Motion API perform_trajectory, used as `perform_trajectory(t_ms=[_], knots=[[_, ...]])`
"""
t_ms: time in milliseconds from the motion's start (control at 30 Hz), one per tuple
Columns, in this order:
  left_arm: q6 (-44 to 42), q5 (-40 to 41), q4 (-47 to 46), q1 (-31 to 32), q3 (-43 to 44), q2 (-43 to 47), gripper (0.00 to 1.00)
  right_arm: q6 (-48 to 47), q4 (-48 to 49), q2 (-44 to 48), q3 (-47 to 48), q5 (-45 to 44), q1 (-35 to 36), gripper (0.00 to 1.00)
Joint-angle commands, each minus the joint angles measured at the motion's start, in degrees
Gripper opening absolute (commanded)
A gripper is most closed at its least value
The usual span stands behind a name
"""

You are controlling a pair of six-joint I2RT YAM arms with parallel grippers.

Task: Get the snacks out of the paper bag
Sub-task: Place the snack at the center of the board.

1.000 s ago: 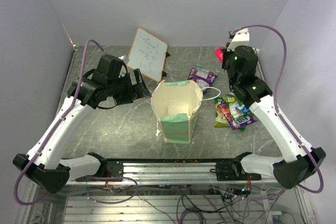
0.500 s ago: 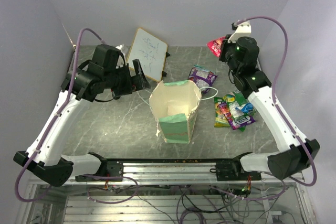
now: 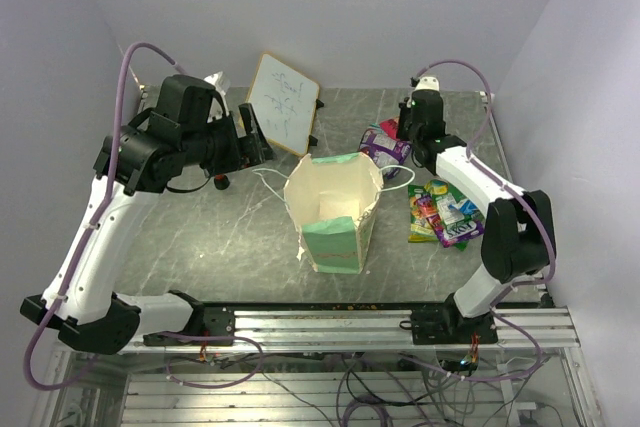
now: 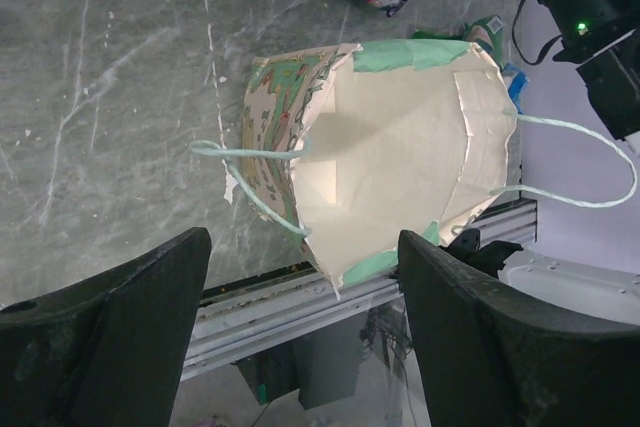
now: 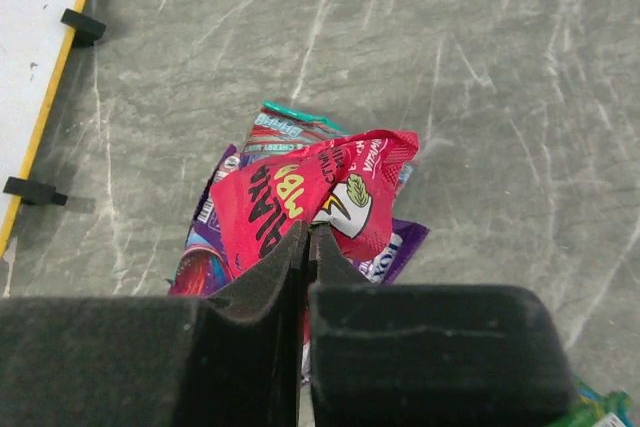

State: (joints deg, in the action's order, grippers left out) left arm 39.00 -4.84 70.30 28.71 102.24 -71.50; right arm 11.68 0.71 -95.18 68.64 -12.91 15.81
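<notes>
Right wrist view: right gripper (image 5: 307, 247) clamped on a pink snack packet's (image 5: 310, 197) edge above a purple packet (image 5: 398, 243) near the counter's (image 5: 500, 97) far edge, a thin pinch that could slip; left gripper (image 4: 300, 257) spread wide to the left of the mid-counter paper bag (image 3: 335, 209).

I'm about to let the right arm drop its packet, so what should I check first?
1. Right gripper shut on red packet: ok.
2. Red packet outside the paper bag: ok.
3. Landing spot, the purple packet lying just below: ok.
4. Left gripper open, holding nothing: ok.
5. Paper bag standing upright: ok.
6. Paper bag emptied: ok, its bottom is bare.
</notes>
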Motion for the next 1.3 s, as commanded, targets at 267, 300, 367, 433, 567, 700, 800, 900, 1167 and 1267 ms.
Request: perform_trajectory(t_ms=[267,300,367,433,567,700,800,900,1167,1267], knots=[[1.39,2.52,0.44,-0.34,4.68,3.83,0.93,0.29,10.37,-4.55,-2.98,3.65,-0.42,0.00],[1.22,2.55,0.45,-0.40,5.09,3.83,0.93,0.47,10.66,-4.80,-3.59,3.66,-0.37,0.00],[0.83,2.36,0.38,-0.40,5.78,3.62,0.93,0.66,10.69,-5.20,-4.21,3.81,-0.52,0.00],[0.64,1.98,0.21,-0.34,6.11,3.42,0.93,0.71,11.18,-5.71,-4.85,4.21,-0.50,0.00],[0.25,0.98,-0.44,-0.42,6.31,2.83,0.93,0.39,12.02,-6.32,-6.37,5.00,-0.50,0.00],[-0.02,0.26,-0.93,-0.32,6.23,2.38,0.93,0.19,12.56,-5.77,-8.00,5.76,-0.50,0.00],[-0.43,0.01,-1.04,-0.39,5.89,2.46,0.93,0.06,13.33,-5.42,-9.37,5.89,-0.52,0.08],[-0.68,-0.55,-1.00,-0.40,5.46,2.49,0.93,-0.59,12.60,-6.22,-8.79,7.27,-0.52,0.14],[-1.45,-0.78,0.18,-0.39,5.44,3.48,0.93,-0.16,7.01,-2.95,-6.66,7.42,-0.52,0.40],[-1.57,-0.81,-0.42,-0.34,4.38,4.41,0.93,0.28,1.71,1.28,-5.88,5.00,-0.52,0.56]])
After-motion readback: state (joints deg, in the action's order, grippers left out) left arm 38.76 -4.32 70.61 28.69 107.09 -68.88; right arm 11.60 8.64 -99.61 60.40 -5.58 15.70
